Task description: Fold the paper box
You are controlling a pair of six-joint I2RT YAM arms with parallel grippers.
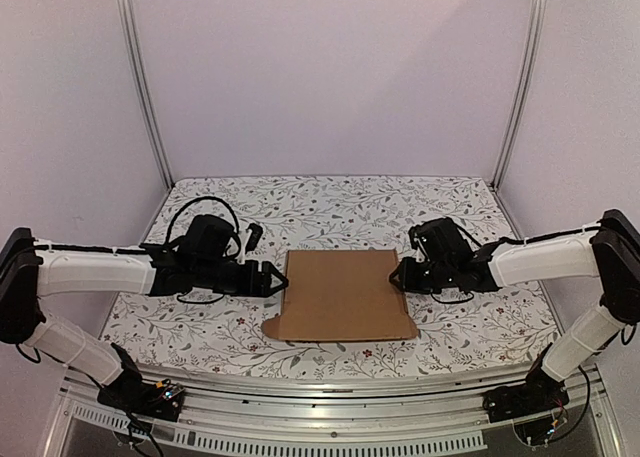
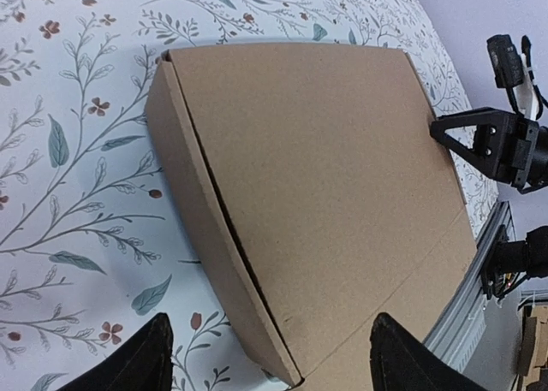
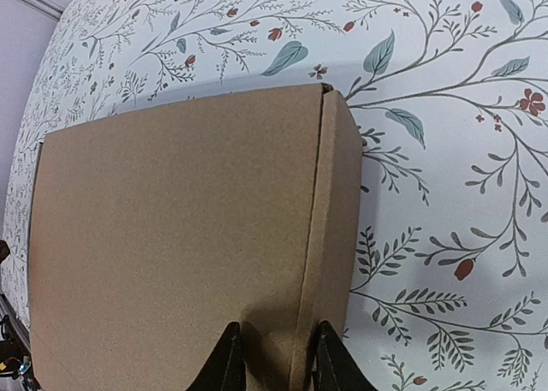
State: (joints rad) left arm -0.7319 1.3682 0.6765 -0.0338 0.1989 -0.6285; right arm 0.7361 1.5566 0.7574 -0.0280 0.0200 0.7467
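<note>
The paper box [image 1: 345, 295] is a plain brown carton lying in the middle of the table, its lid down but its front flap still sticking out untucked, with a small tab sticking out at its near left corner. My left gripper [image 1: 280, 279] is at its left edge, low over the table. In the left wrist view the jaws [image 2: 274, 361] stand wide open astride the box's [image 2: 317, 177] left side wall. My right gripper [image 1: 397, 275] is at the right edge. In the right wrist view its fingers [image 3: 274, 357] stand a narrow gap apart over the seam between the lid and right wall of the box [image 3: 180, 228], holding nothing.
The table carries a white cloth with a leaf and flower print [image 1: 330, 202]. A metal rail [image 1: 330, 387] runs along the near edge by the arm bases. Pale walls and upright metal posts [image 1: 145, 87] close in the back and sides.
</note>
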